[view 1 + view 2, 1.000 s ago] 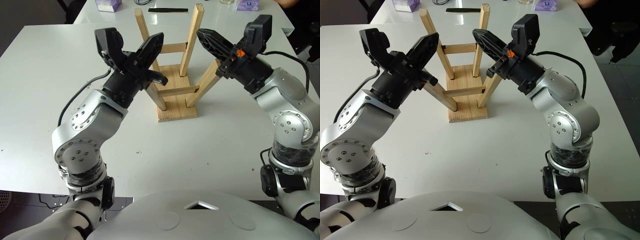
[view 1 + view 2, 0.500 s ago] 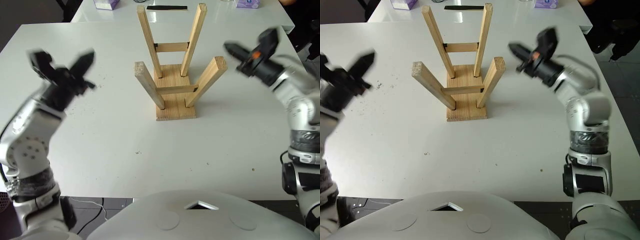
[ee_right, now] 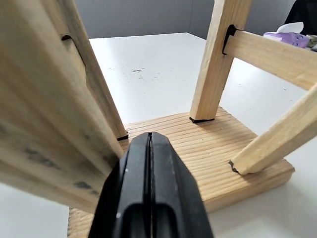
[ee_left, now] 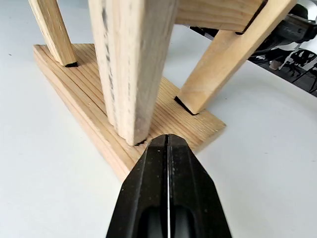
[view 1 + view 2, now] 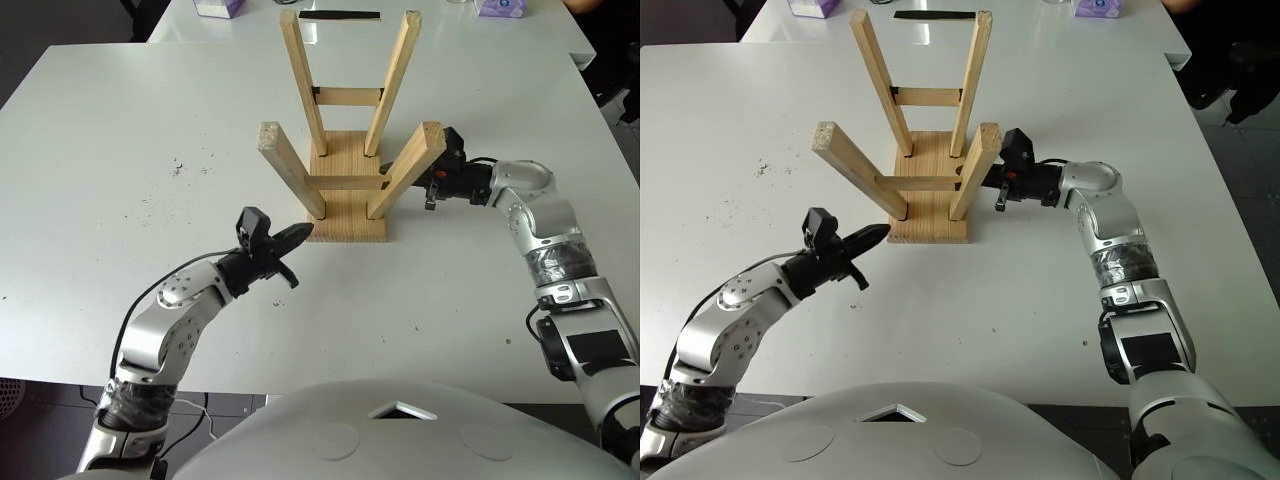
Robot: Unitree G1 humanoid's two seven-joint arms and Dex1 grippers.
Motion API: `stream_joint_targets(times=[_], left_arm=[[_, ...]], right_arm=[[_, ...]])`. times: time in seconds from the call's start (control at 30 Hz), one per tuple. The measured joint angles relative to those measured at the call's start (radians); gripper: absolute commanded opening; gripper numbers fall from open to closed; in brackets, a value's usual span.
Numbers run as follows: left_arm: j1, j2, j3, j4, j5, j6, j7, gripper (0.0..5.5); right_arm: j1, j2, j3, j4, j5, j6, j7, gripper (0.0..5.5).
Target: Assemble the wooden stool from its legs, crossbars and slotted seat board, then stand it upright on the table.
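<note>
The wooden stool rests upside down on the white table, seat board flat and legs pointing up. Crossbars join the legs. My left gripper is shut and empty, low over the table, its tip right at the near left corner of the seat board. My right gripper is also shut and empty. It lies level beside the near right leg, pointing between the legs over the seat board.
Two purple tissue boxes and a black strip lie on the far table behind the stool. Dark specks dot the table to the left. Open tabletop spreads left and in front.
Both arms swung away from the stool's legs, then dropped low toward its base. Both grippers, shut a second ago, are still shut.
</note>
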Motion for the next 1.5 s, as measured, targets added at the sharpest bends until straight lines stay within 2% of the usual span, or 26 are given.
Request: stream_joint_targets(times=[0.13,0.27,0.47,0.6,0.7,0.87,0.97,1.13,1.33,1.5], left_arm=[[-0.01,-0.005,-0.001,0.042,0.04,-0.004,-0.002,0.01],[-0.007,-0.032,-0.011,0.046,0.06,-0.011,-0.004,0.01],[0.015,-0.034,-0.007,0.073,0.104,-0.031,-0.004,0.01],[0.015,-0.034,0.016,0.094,0.127,-0.059,-0.002,0.01],[0.035,-0.028,0.078,0.103,0.122,-0.069,-0.002,0.01],[0.127,0.019,0.265,0.016,-0.011,-0.024,-0.051,0.01],[0.207,0.062,0.343,-0.029,-0.063,0.012,-0.099,0.01],[0.259,0.103,0.419,-0.066,-0.129,0.065,-0.141,0.01],[0.345,0.151,0.359,-0.068,-0.075,0.086,-0.203,0.01],[0.393,0.166,0.259,-0.08,-0.006,0.085,-0.227,0.01]], right_arm=[[0.003,0.026,0.066,-0.04,-0.025,-0.005,0.069,0.0],[0.084,0.046,0.114,-0.12,-0.041,-0.001,0.076,0.0],[0.195,0.117,0.182,-0.309,-0.039,0.072,0.003,0.0],[0.263,0.13,0.182,-0.42,-0.034,0.124,-0.055,0.0],[0.311,0.08,0.13,-0.455,-0.034,0.14,-0.088,0.0],[0.408,-0.092,0.011,-0.504,-0.04,0.134,-0.089,0.0],[0.418,-0.14,-0.033,-0.407,-0.118,0.073,-0.149,0.0],[0.309,-0.121,-0.091,-0.14,-0.217,-0.021,-0.313,0.0],[0.224,-0.028,-0.052,0.053,-0.287,-0.113,-0.37,0.0],[0.195,0.0,-0.036,0.098,-0.296,-0.151,-0.354,0.0]])
